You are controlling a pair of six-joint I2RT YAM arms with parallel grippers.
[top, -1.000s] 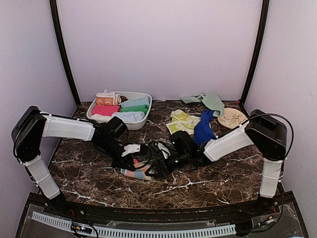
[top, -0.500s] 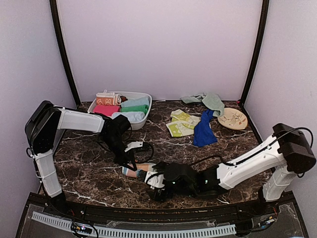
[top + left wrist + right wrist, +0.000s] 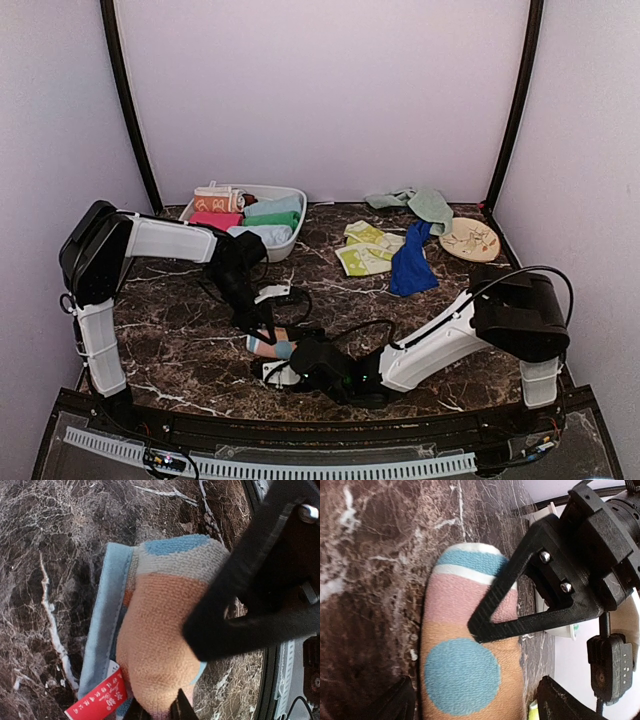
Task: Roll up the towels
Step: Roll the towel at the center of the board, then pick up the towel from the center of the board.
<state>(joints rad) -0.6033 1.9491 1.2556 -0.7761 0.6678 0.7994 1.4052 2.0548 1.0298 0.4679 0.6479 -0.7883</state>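
A rolled peach-orange towel [image 3: 268,346] with light-blue spots, a pink band and a red label [image 3: 95,702] lies on the marble near the front. My left gripper [image 3: 266,332] comes down on it from behind. In the left wrist view the left gripper [image 3: 157,711] is shut, pinching the towel [image 3: 160,645]. My right gripper [image 3: 284,370] lies low at the roll's right end. It is open [image 3: 480,702], with its jaws on either side of the towel [image 3: 465,675] and a gap on the right. The left arm's black finger [image 3: 495,615] presses on the roll.
A white tub [image 3: 287,241] at the back left holds several rolled towels [image 3: 262,215]. Loose yellow-green [image 3: 364,248], dark blue [image 3: 410,262] and mint [image 3: 424,204] towels lie at the back right, beside a round beige disc [image 3: 468,239]. Dark side posts frame the table.
My right arm turned its gripper while hardly shifting it, and its gripper now straddles the roll from the right end. The left gripper stayed pinched on the towel.
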